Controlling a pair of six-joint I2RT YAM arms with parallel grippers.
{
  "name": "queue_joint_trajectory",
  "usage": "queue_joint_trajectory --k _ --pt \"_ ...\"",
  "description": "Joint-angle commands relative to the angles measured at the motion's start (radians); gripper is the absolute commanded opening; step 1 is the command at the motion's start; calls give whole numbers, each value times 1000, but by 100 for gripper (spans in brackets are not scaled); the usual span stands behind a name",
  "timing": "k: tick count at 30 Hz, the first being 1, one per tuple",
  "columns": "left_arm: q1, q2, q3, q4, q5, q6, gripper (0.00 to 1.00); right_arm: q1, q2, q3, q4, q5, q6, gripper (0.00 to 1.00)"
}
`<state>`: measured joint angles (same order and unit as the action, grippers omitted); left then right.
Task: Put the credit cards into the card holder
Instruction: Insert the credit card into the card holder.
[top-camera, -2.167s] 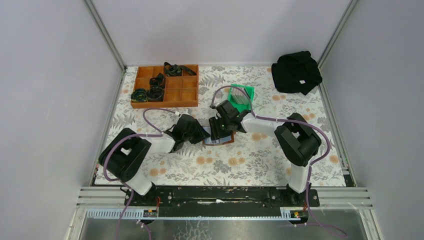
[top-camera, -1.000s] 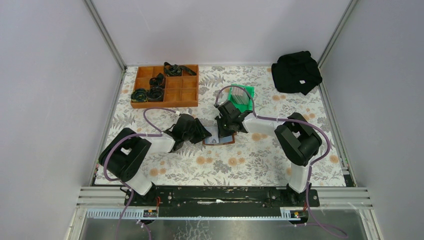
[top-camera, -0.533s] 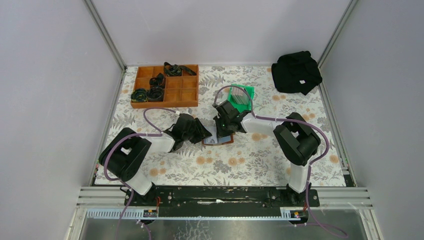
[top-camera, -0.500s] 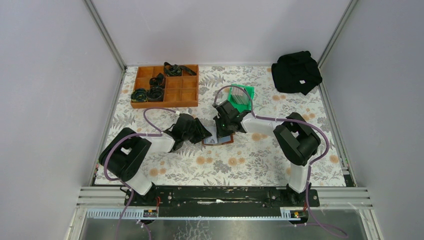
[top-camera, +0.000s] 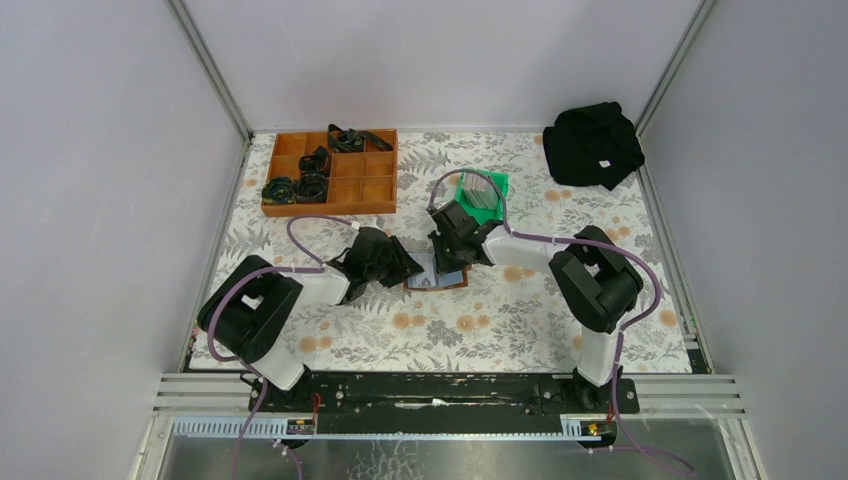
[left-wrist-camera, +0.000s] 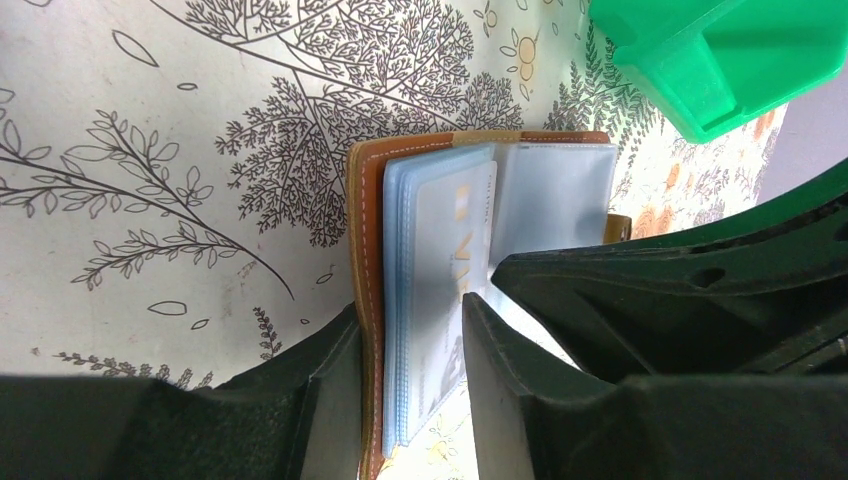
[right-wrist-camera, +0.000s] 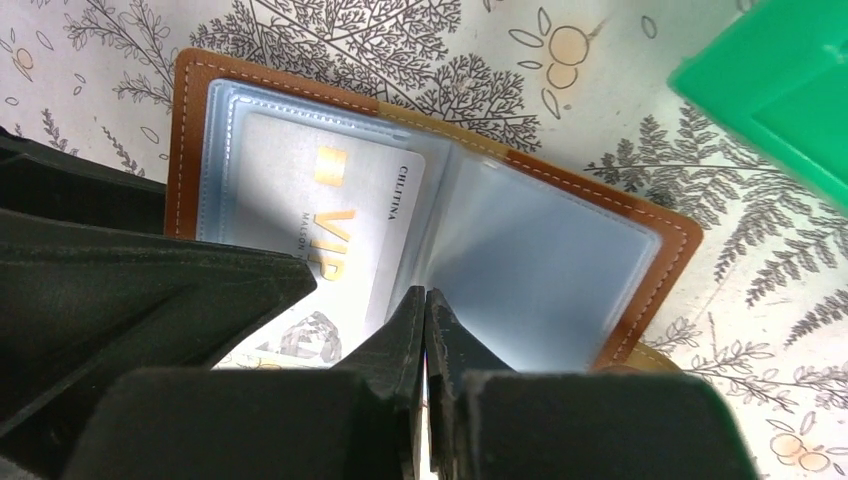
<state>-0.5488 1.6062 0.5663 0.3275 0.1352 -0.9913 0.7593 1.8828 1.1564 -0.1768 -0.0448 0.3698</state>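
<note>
The brown leather card holder (top-camera: 437, 281) lies open on the patterned table, showing clear plastic sleeves. A silver VIP credit card (right-wrist-camera: 330, 215) sits in a sleeve of its left half. My left gripper (left-wrist-camera: 410, 305) is partly open around that half, one finger outside the leather cover (left-wrist-camera: 364, 230) and one on the sleeves. My right gripper (right-wrist-camera: 427, 292) is shut, its tips touching the fold between the sleeves, and nothing shows between them. More grey credit cards (top-camera: 481, 196) stand in the green bin (top-camera: 470, 188) just beyond.
A brown wooden compartment tray (top-camera: 380, 172) with black coiled items sits at the back left. A black cloth bundle (top-camera: 592, 143) lies at the back right. Metal-framed walls close the table on three sides. The green bin (right-wrist-camera: 780, 90) is close behind the holder.
My right gripper has moved only a little, its tips still at the middle of the holder. The left gripper and the holder have stayed put.
</note>
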Motion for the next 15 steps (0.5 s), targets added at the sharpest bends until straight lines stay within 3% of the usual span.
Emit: queue_joint_trajectory --k 1,5,15 --pt "1 37 -37 -204 -47 49 44 9 -78 14 -19 60 -18 5" --pt "1 29 -45 -213 -55 49 44 8 -99 18 -22 84 -23 10" --pt "1 26 -41 -222 -48 56 45 -13 -111 91 -55 96 -37 40"
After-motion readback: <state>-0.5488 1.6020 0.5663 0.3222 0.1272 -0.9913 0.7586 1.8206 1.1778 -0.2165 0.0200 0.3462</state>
